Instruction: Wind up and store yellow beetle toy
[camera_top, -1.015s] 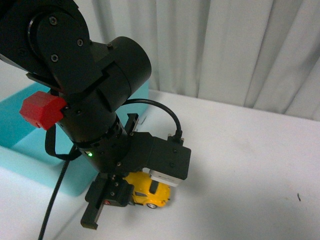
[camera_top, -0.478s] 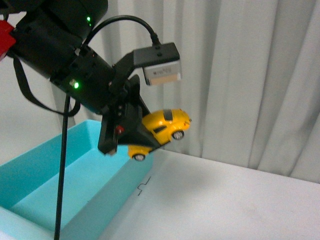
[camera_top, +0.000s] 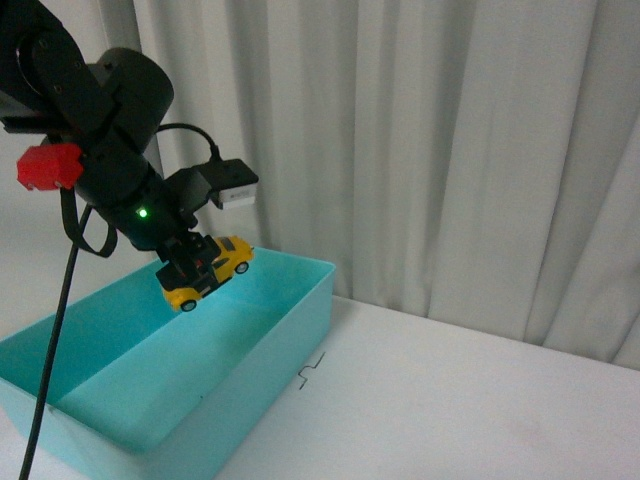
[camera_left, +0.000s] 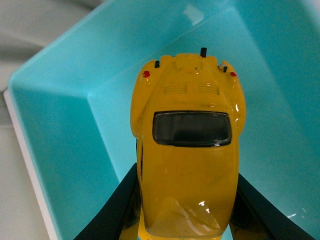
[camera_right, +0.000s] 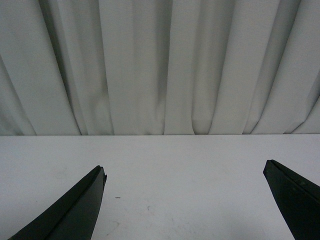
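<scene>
White table (camera_top: 480, 400) with teal bin (camera_top: 300, 325).
Left claw (camera_top: 190, 268) grips yellow beetle toy (camera_top: 226, 262) over it; right claw (camera_right: 184, 168) gapes wide.

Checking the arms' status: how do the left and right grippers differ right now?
The left gripper is shut on the yellow toy car; the right gripper is open and empty. The left hangs above the teal bin; the right faces the white table and curtain. Both have black fingers.

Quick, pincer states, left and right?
Left pincer: closed on the small glossy yellow beetle toy car, above the turquoise plastic bin.
Right pincer: open, holding nothing.
</scene>
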